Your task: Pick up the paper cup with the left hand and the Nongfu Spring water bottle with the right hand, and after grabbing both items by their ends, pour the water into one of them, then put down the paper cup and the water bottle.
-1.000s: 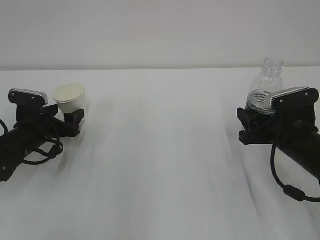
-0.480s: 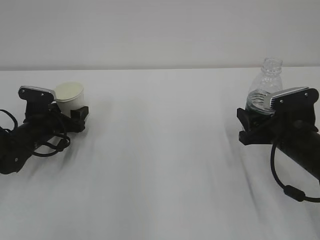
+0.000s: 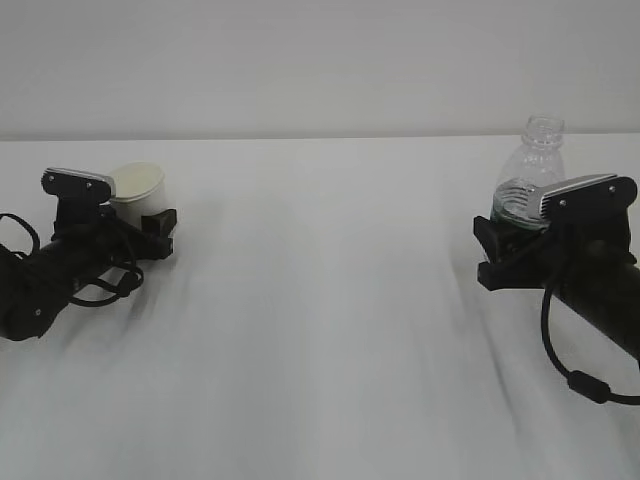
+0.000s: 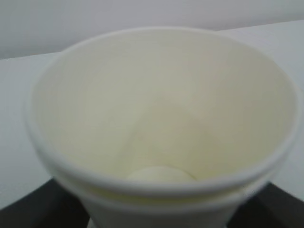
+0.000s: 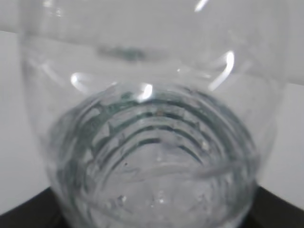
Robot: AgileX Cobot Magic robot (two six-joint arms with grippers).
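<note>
Two arms, each low on the counter (image 3: 330, 330) with its own item between the jaws; nothing lifted yet, by the look of it.

Right hand (image 3: 505, 250), near the counter's right edge: jaws closed around the lower body of the Nongfu Spring water bottle (image 3: 535, 165). Bottle stands upright, long axis vertical, neck and open mouth clear above the wrist. Right wrist view shows the ribbed body (image 5: 156, 156) filling the frame, centred in the jaws, a little water (image 5: 156, 199) low down.

Left hand (image 3: 160, 228), further back toward the left edge: the paper cup (image 3: 138, 190) sits straight ahead between the jaws, upright, mouth up. Left wrist view looks down into it (image 4: 161, 123), dark finger tips at both lower corners. Can't tell whether the pads are bearing on the wall or just bracketing it.

Key relation: cup and bottle are well apart, opposite sides of the counter. Pouring probably needs both raised and brought toward the middle, bottle mouth above the cup rim.
</note>
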